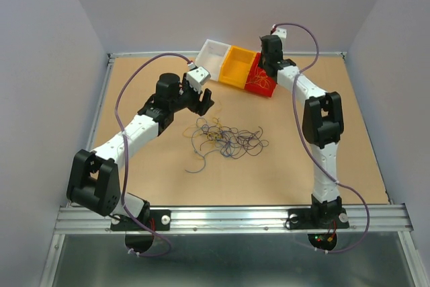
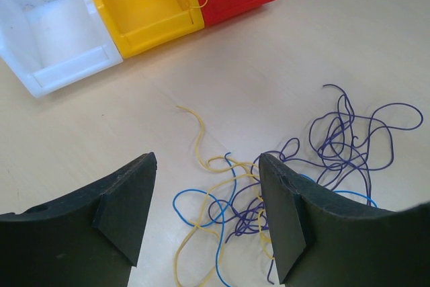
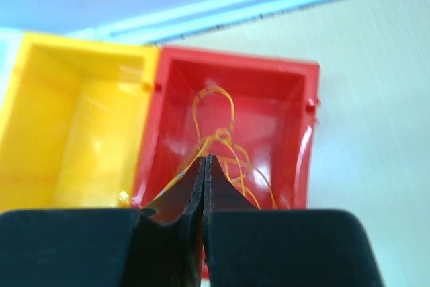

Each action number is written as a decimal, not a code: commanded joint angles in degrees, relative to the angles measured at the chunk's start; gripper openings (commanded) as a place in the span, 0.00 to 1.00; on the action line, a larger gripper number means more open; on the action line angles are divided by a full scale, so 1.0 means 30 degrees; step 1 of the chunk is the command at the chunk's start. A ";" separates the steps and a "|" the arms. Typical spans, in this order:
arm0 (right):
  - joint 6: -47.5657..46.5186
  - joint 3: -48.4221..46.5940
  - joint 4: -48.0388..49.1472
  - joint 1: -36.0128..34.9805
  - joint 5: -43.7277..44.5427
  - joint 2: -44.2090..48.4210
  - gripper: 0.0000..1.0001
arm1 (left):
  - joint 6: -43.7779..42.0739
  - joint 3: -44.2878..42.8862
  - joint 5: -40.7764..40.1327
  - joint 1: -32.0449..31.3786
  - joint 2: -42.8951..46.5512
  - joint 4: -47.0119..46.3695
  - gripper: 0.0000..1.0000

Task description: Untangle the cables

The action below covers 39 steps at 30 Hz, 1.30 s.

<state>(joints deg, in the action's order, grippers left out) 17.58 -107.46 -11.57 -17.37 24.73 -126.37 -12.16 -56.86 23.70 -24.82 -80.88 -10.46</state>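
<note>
The cables [image 1: 228, 139] lie as a loose tangle of blue, purple and yellow-orange wires at the table's middle. In the left wrist view the tangle [image 2: 282, 186] spreads under and to the right of my fingers. My left gripper [image 1: 201, 102] hovers just behind the tangle's left end, open and empty [image 2: 205, 159]. My right gripper [image 1: 264, 75] is over the red bin [image 1: 261, 84]. It is shut [image 3: 204, 158], with a yellow-orange wire [image 3: 218, 136] meeting its tips and hanging into the red bin [image 3: 235, 58], where more yellow-orange wires lie.
A yellow bin [image 1: 236, 66] and a white bin [image 1: 213, 55] stand left of the red one at the back; both look empty. They also show in the left wrist view, yellow [image 2: 148, 5] and white [image 2: 60, 45]. A raised frame edges the table.
</note>
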 commanded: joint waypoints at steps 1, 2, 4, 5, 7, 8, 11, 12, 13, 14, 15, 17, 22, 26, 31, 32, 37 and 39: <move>0.0464 -0.2698 -0.0153 0.0631 -0.0887 -0.1556 0.01 | -0.0164 -0.0382 0.0009 -0.0106 0.0535 -0.0527 0.74; 0.0583 -0.3053 -0.0301 0.0719 -0.1006 -0.2459 0.01 | -0.0164 -0.0382 0.0038 -0.0135 0.0477 -0.0527 0.74; 0.0759 -0.3727 -0.0652 0.0837 -0.1269 -0.3371 0.01 | -0.0135 -0.0441 0.0067 -0.0106 0.0447 -0.0469 0.74; 0.0818 -0.4195 -0.0741 0.0866 -0.1329 -0.4072 0.01 | -0.0193 -0.0470 0.0096 -0.0135 0.0360 -0.0469 0.74; 0.1022 -0.4462 -0.0829 0.0867 -0.1708 -0.4721 0.01 | -0.0194 -0.0558 0.0097 -0.0164 0.0271 -0.0352 0.74; 0.1081 -0.4579 -0.0859 0.0867 -0.1768 -0.4985 0.01 | -0.0194 -0.0587 0.0097 -0.0136 0.0242 -0.0323 0.74; 0.1287 -0.4697 -0.0917 0.0925 -0.1828 -0.5777 0.00 | -0.0194 -0.0617 0.0067 -0.0165 0.0154 -0.0264 0.74; 0.1374 -0.4669 -0.0918 0.0896 -0.1828 -0.5778 0.00 | -0.0223 -0.0617 0.0038 -0.0194 0.0154 -0.0235 0.74; 0.1375 -0.4639 -0.0947 0.0896 -0.1973 -0.5749 0.01 | -0.0252 -0.0646 0.0038 -0.0223 0.0125 -0.0235 0.74; 0.1375 -0.4581 -0.0947 0.0896 -0.2061 -0.5604 0.01 | -0.0281 -0.0646 -0.0020 -0.0223 0.0096 -0.0235 0.74; 0.1433 -0.4465 -0.0918 0.0896 -0.1975 -0.5429 0.00 | -0.0281 -0.0675 -0.0078 -0.0252 0.0066 -0.0177 0.74; 0.1492 -0.4317 -0.0918 0.0896 -0.1712 -0.4609 0.01 | -0.0281 -0.0675 -0.0166 -0.0253 0.0095 -0.0176 0.74; 0.1141 -0.3528 -0.0918 0.0896 -0.1331 -0.2299 0.10 | -0.0282 -0.0646 -0.0255 -0.0282 0.0183 -0.0176 0.74; 0.0906 -0.2184 -0.0860 0.0896 -0.1009 -0.0948 0.20 | -0.0310 -0.0646 -0.0342 -0.0340 0.0212 -0.0176 0.74; 0.0936 -0.0687 -0.0538 0.0896 -0.0977 0.0723 0.47 | -0.0311 -0.0617 -0.0431 -0.0369 0.0242 -0.0234 0.74; 0.0936 -0.0104 -0.0479 0.0867 -0.1065 0.1016 0.53 | -0.0282 -0.0588 -0.0518 -0.0370 0.0271 -0.0235 0.74; 0.1167 0.2849 0.0311 0.0604 -0.1711 0.3675 0.70 | -0.0282 -0.0558 -0.0577 -0.0370 0.0330 -0.0293 0.74; 0.1607 0.4085 0.0459 0.0225 -0.1507 0.4588 0.76 | -0.0311 -0.0529 -0.0635 -0.0369 0.0359 -0.0293 0.74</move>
<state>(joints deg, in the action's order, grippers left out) 20.86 -101.19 -12.40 -14.96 20.29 -118.52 -12.58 -56.86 22.09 -25.54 -80.95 -9.91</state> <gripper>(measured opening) 0.709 0.742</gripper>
